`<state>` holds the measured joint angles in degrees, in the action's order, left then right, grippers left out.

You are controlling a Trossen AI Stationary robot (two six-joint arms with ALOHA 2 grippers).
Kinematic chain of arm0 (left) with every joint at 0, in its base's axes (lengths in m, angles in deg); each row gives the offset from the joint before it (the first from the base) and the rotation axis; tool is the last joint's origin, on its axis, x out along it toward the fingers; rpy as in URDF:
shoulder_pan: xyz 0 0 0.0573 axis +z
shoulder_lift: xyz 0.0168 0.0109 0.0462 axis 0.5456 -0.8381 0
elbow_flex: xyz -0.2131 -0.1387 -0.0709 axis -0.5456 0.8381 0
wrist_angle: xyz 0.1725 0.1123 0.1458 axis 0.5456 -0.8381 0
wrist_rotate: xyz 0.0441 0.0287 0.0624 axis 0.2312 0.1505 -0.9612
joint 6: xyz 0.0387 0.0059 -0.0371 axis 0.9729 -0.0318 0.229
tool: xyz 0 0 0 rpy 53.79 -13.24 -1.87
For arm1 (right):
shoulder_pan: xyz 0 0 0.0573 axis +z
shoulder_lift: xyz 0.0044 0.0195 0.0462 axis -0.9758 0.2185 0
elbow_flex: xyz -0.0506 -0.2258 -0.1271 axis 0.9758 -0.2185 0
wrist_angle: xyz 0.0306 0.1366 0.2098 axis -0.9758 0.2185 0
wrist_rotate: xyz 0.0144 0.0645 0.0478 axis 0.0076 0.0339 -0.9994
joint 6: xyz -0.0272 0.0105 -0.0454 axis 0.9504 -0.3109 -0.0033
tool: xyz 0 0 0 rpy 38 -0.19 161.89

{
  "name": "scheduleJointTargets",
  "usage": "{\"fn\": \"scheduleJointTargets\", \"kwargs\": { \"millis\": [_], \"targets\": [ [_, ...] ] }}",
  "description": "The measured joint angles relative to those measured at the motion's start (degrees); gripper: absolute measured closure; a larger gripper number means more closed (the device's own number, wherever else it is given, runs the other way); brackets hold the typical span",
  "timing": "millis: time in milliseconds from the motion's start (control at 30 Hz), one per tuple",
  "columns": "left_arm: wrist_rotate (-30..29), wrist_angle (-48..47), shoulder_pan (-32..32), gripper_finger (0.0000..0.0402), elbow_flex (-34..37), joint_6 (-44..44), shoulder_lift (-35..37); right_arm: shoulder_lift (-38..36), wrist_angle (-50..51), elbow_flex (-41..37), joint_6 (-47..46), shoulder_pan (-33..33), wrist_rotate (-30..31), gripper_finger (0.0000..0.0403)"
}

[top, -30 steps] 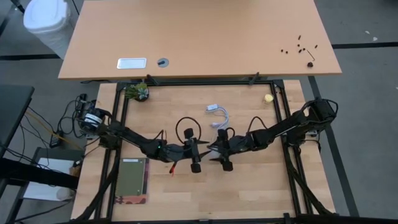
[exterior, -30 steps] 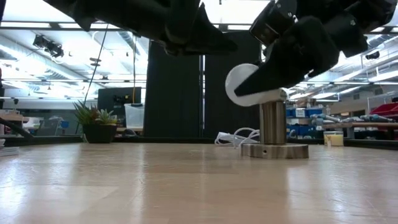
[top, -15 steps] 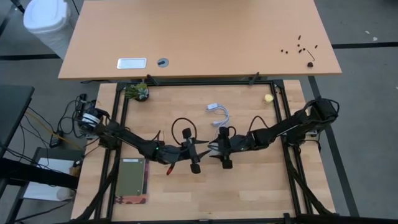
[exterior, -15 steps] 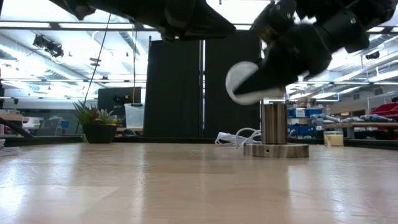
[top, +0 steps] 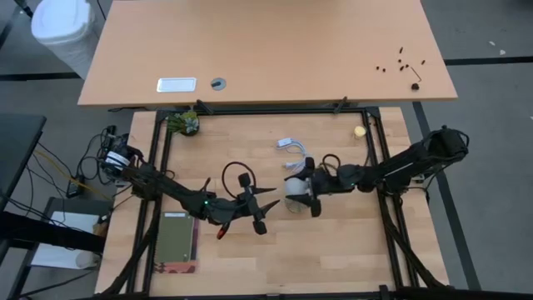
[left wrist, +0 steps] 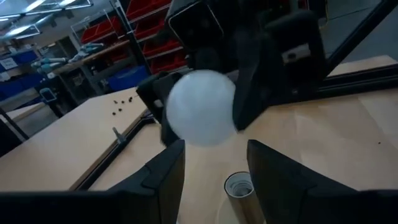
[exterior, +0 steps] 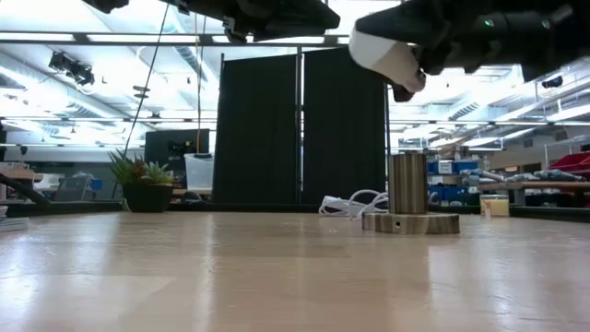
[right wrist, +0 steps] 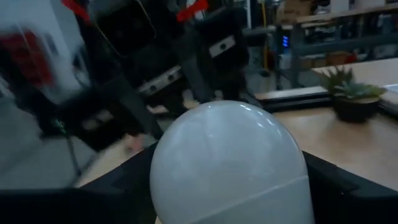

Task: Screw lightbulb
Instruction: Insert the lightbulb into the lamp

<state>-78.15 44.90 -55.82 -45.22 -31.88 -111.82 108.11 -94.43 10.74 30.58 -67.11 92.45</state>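
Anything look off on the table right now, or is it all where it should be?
One thing: the lightbulb is not in the socket. The right tool holds it lying sideways in the air, above and clear of the upright socket. The left tool hangs empty nearby. Nothing looks spilled or damaged.

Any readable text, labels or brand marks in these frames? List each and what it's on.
None can be read.
Lightbulb in the right claw: plain white, no print visible.
Socket post: bare metal, no marking.
Booklet on the table: cover too small to read.
Background shelves and bins: blurred.
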Motion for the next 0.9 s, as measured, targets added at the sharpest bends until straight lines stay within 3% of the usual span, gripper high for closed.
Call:
{"fn": "scheduleJointTargets", "kwargs": {
  "millis": [367, 533, 767, 900],
  "targets": [
    [15.7, -1.5, 6.0, 0.0223, -0.1, -10.3, -1.3, 6.9, -20.7, -3.5, -7.0, 0.2, -1.5, 0.012],
    [16.1, 0.2, 6.0, 0.0223, 0.0, -11.0, -4.2, 9.6, -32.0, -3.0, -7.4, 0.4, -0.5, 0.012],
    [15.7, 16.1, 6.7, 0.0223, -0.5, -7.7, -12.2, 12.7, -33.5, 0.9, -7.0, 0.5, -0.2, 0.0119],
    [9.0, 17.1, 7.2, 0.0223, -2.5, -7.4, -14.3, 13.6, -33.4, 2.5, -5.7, 0.9, -0.3, 0.0119]
  ]
}}
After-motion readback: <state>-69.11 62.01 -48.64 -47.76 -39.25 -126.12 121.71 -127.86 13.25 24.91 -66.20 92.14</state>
